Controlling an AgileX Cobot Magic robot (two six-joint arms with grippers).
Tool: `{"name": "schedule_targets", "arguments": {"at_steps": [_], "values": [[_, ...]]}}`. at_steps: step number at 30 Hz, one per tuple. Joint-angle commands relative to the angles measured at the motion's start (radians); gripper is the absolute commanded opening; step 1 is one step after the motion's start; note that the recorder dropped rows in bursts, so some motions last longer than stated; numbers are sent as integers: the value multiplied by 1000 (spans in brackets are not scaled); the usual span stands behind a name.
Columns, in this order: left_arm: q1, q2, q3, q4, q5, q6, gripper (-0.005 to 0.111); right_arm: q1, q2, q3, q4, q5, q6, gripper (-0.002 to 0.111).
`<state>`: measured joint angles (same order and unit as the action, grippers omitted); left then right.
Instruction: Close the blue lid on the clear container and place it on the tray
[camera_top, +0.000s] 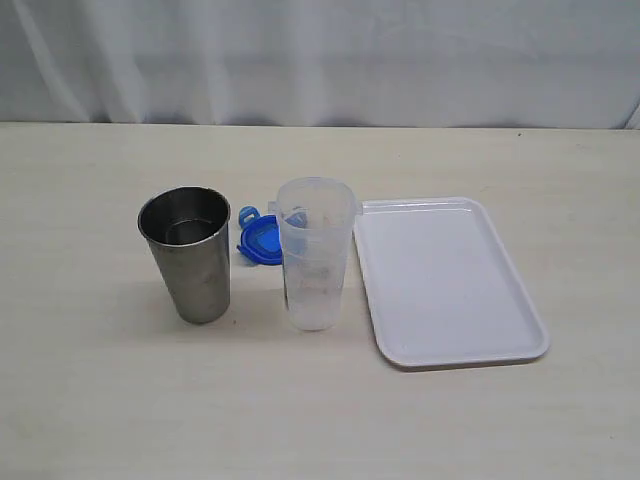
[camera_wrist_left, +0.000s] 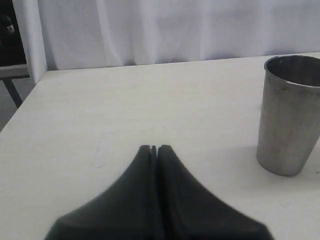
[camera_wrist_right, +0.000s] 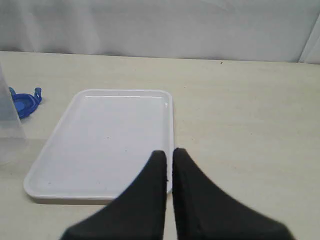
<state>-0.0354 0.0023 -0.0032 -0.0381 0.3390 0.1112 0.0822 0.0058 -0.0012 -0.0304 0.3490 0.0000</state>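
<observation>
Only the exterior view takes in everything at once: cup (camera_top: 188, 255), lid (camera_top: 260, 240), container (camera_top: 316, 255) and tray (camera_top: 450, 285) on the pale table (camera_top: 100, 400). The lid lies flat on the table between the cup and the container, a little behind them and partly hidden by the container's wall. The container stands upright with its mouth open, just beside the tray's left edge and not on it. The left wrist view gives us only the cup. The right wrist view gives us the tray, the lid and a sliver of the container.

We see the left gripper (camera_wrist_left: 154, 148) with its fingers (camera_wrist_left: 142, 170) pressed together, holding nothing, over bare table. On the right gripper (camera_wrist_right: 169, 152) a thin slit separates the fingers. They grip nothing, and their tips show over the tray's right rim.

The cup is dull steel, tapered. The container is translucent plastic, tapered, with a flared rim. The lid is bright blue and rounded, with tabs sticking out. The tray is smooth white plastic, rectangular, with rounded corners and a low rim. Both pairs of fingers are matte black, curving to narrow tips.
</observation>
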Motion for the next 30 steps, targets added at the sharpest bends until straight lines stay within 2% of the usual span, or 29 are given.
{"name": "schedule_targets", "arguments": {"at_steps": [1, 7, 14, 16, 19, 22, 23, 25, 26, 29, 30], "values": [[1, -2, 3, -1, -71, -4, 0, 3, -6, 1, 1, -6, 0, 5], [1, -2, 3, -4, -423, -4, 0, 3, -6, 1, 1, -6, 0, 5], [1, -2, 3, -8, -631, -12, 0, 3, -6, 1, 1, -6, 0, 5], [1, -2, 3, -8, -715, -63, 0, 3, -6, 1, 1, -6, 0, 5], [1, -2, 3, -8, -851, -230, 0, 3, -6, 1, 1, -6, 0, 5], [1, 28, -2, -8, -944, -258, 2, 3, -6, 1, 1, -6, 0, 5], [1, 51, -10, -8, -950, -267, 6, 3, -6, 1, 1, -6, 0, 5], [1, 123, -35, 1, -962, -281, 27, 3, -6, 1, 1, -6, 0, 5], [1, 174, -52, 1, -962, -300, 49, 3, -6, 1, 1, -6, 0, 5], [1, 264, -76, 85, -976, -302, 84, 3, -6, 1, 1, -6, 0, 5], [1, 290, -80, 118, -980, -319, 92, 3, -6, 1, 1, -6, 0, 5]]}}
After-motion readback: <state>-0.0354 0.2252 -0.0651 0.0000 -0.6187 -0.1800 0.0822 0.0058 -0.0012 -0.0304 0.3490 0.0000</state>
